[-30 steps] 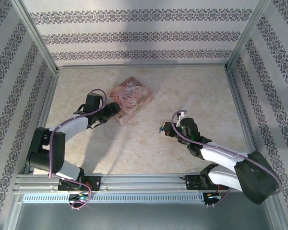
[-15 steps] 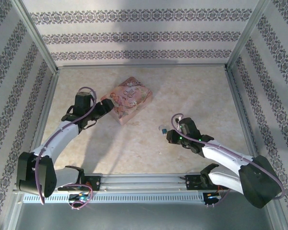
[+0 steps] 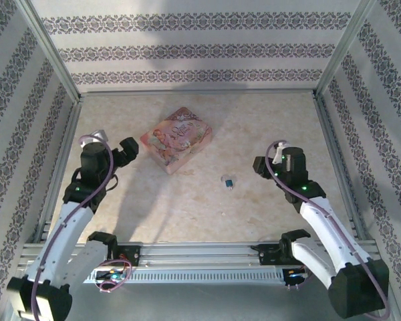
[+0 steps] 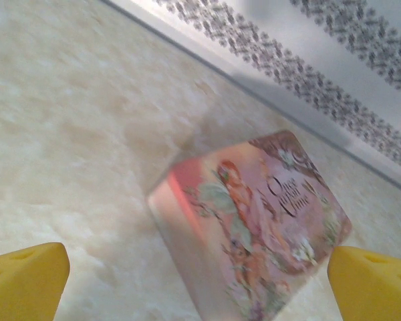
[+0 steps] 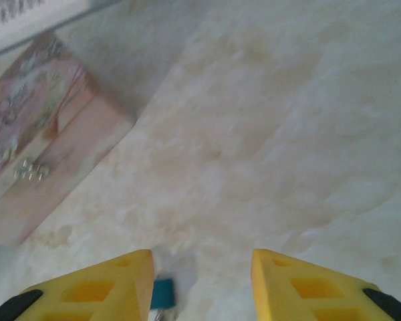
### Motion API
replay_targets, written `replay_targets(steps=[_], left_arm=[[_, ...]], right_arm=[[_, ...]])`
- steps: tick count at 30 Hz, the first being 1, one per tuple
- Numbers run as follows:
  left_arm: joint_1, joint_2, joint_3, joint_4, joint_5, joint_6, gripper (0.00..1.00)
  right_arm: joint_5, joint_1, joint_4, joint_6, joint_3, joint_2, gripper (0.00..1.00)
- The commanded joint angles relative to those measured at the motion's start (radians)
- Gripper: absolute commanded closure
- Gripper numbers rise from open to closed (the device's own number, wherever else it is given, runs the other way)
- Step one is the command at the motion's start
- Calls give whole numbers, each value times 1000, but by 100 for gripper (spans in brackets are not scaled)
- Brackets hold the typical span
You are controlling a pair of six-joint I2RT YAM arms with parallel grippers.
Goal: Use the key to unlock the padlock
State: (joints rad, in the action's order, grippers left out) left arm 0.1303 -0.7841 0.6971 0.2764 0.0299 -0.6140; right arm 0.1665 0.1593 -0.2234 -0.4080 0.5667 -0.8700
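The tiny blue-teal padlock (image 3: 227, 181) lies on the beige table, in front of the pink tin. In the right wrist view the padlock (image 5: 162, 293) sits just inside my left fingertip (image 5: 100, 291), with a silvery bit at its lower edge. I cannot make out the key as a separate piece. My right gripper (image 3: 260, 164) (image 5: 200, 287) hovers open to the right of the padlock, holding nothing. My left gripper (image 3: 128, 150) (image 4: 200, 287) is wide open, left of the tin and apart from it.
The pink illustrated tin (image 3: 177, 139) (image 4: 254, 227) (image 5: 37, 134) rests at the centre back of the table. Patterned walls and metal rails (image 3: 200, 92) enclose the table on three sides. The tin and the padlock lie on the tabletop (image 3: 187, 207) between the arms.
Both arms have drawn back. My right gripper moved right and away from the padlock, which stays on the table. My left gripper pulled left, away from the tin.
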Motion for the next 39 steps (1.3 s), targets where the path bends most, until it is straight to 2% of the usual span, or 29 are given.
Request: replay_targets(steps=[1, 3, 9, 13, 17, 20, 23, 29, 39], left_arm=[[-13, 68, -50, 13, 174, 74, 1], [-13, 108, -79, 0, 226, 91, 1], [-13, 120, -121, -14, 386, 158, 1], [-13, 81, -151, -84, 414, 256, 1], [-13, 21, -186, -162, 437, 311, 1], [-15, -24, -254, -289, 449, 371, 1], [-31, -80, -313, -408, 470, 393, 1], [-73, -205, -357, -544, 429, 413, 1], [-124, -399, -365, -755, 233, 463, 1]], right_arm=[[7, -58, 6, 94, 33, 18, 53], [-14, -78, 25, 125, 27, 23, 49], [-72, -152, 149, 163, -47, 35, 27], [-107, -200, 284, 169, -132, 50, 2], [-140, -223, 423, 201, -204, 41, 2], [-140, -239, 553, 226, -262, -3, 2], [-126, -244, 688, 244, -286, -102, 1], [-83, -245, 1027, 261, -300, -357, 2], [-19, -247, 1288, 305, -286, -607, 1]])
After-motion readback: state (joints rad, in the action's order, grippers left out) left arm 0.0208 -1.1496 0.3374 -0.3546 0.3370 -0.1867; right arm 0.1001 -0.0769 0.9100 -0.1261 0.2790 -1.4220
